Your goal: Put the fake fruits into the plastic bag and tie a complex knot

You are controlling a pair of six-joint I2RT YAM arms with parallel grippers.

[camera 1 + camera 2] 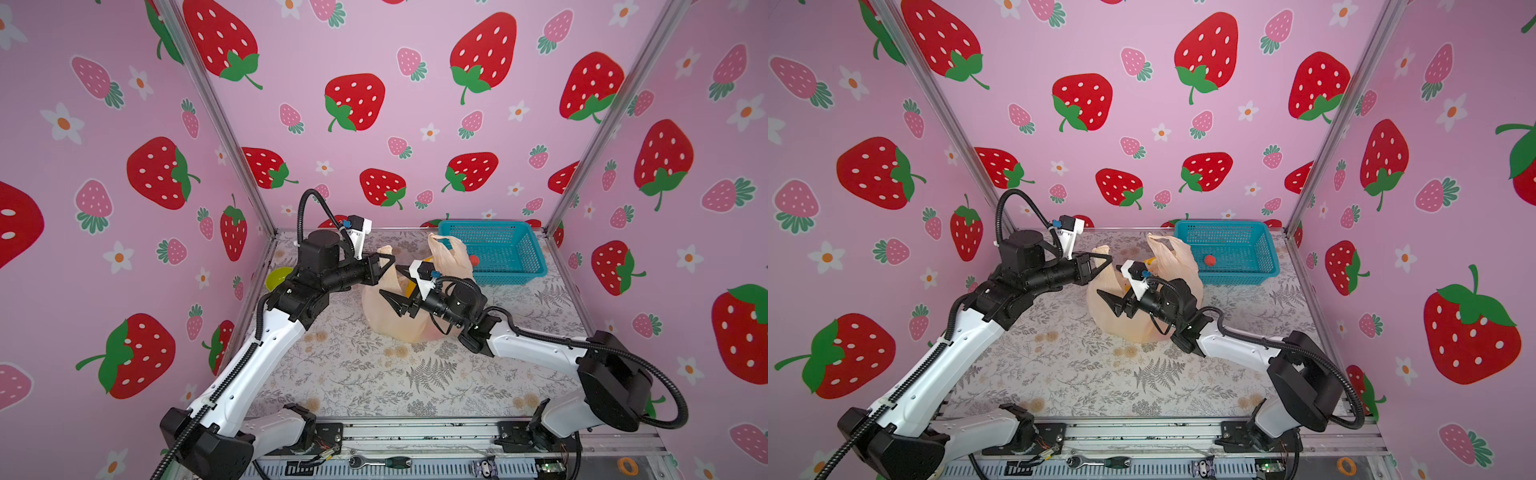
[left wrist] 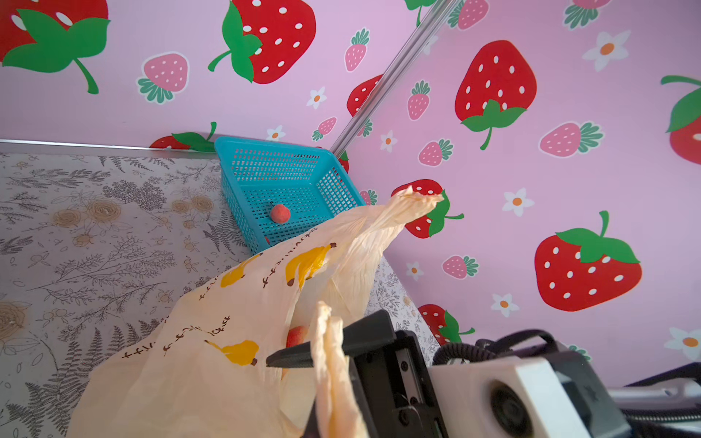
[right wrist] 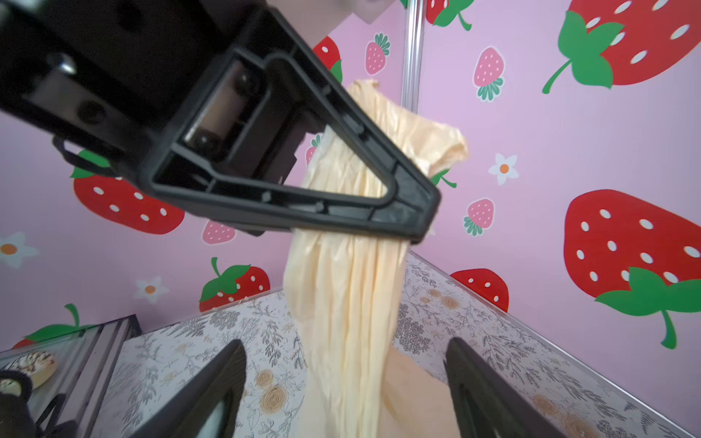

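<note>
Most of what sits inside the plastic bag (image 1: 372, 320) is hidden from me. My right arm lies across its front in both top views, and the film lets only tints through. At the mouth I make out one red-pink strawberry (image 2: 297, 335). The yellow patches near it could be bananas or the bag's own print; I cannot tell which.

The bag stands slumped near the middle of the table (image 1: 353, 374). It is pale peach and crinkled, printed with yellow bananas and lines of small dark text. My left gripper (image 1: 390, 259) is clamped on one handle strip (image 3: 349, 288), which is drawn up taut at the bag's 11 o'clock. The second strip (image 1: 442, 245) stands free at 1 o'clock, apart from the first and untied. My right gripper (image 3: 345, 341) sits just toward 6 o'clock from the left one. Its jaws are spread wide on either side of the held strip, grasping nothing.

At the bag's 1 to 2 o'clock, in the far corner, the blue mesh basket (image 1: 498, 237) holds one small red fruit (image 2: 280, 213). At 9 o'clock a lime-green bowl (image 1: 278, 278) peeks from behind my left arm, and what is in it is out of sight.
</note>
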